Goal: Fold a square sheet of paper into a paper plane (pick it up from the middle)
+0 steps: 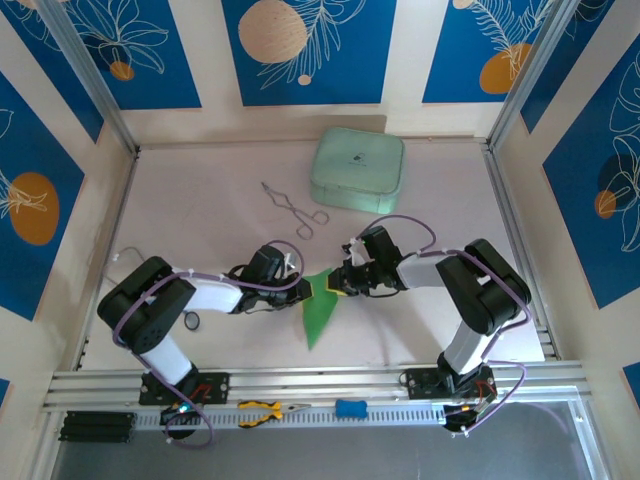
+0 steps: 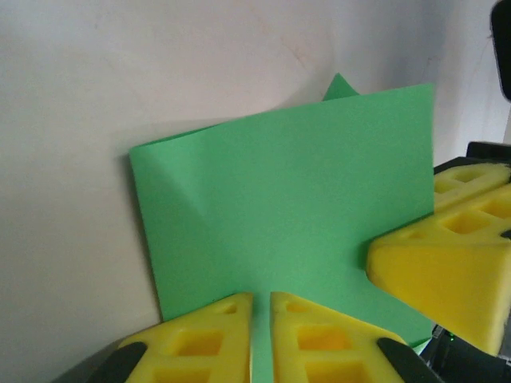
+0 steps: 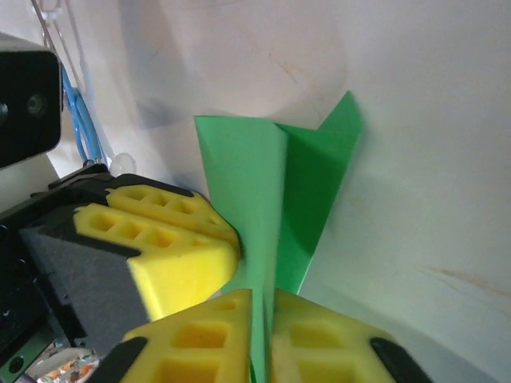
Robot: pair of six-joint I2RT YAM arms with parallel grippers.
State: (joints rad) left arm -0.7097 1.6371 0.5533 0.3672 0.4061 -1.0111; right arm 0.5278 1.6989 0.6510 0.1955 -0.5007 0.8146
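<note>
Left tool (image 2: 261, 302) slightly open, right tool (image 3: 263, 297) pinches paper plane (image 1: 320, 312); long axis near-far, tip nearward.

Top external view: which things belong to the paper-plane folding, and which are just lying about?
In the job: partly folded green paper, left gripper, right gripper.
Lying about: mint-green case, metal tongs, yellow-handled pliers, small blue object.
</note>
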